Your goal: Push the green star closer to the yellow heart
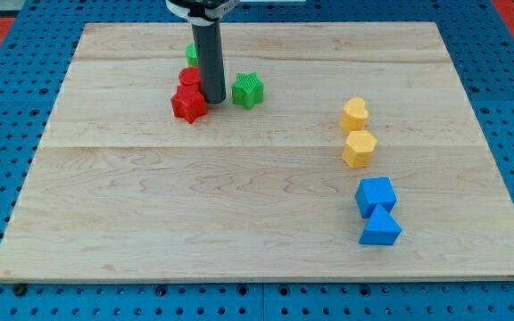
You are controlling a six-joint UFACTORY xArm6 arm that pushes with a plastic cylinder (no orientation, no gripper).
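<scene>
Green star-shaped block sits on the pale wooden table, upper-left area, well apart from the yellow heart-shaped block off to the view's right and slightly lower.

Tip of the dark straight rod down at table height, just beside the star on its left, small gap visible, contact not certain. Red star-shaped block touching or nearly touching the tip on the other side; red cylinder-like block just above it; second green block partly hidden behind the rod, shape unclear.

No claw on this rig, so nothing to report as spread or pinched: plain rod only.

Doing the push well, as a judgement:
- Start point looks right: tip on the star's far side from the heart.
- Push line should run right and a bit toward the view's bottom, through the star's centre, else the star spins off the tip.
- Slow, steady travel; correct if the star drifts.
- Stop short of the heart; yellow hexagonal block sits just below it, easy to disturb.
- Two blue blocks lower right are out of the path.

Pose: rod near vertical, coming down from the view's top edge, arm body mostly out of frame.
</scene>
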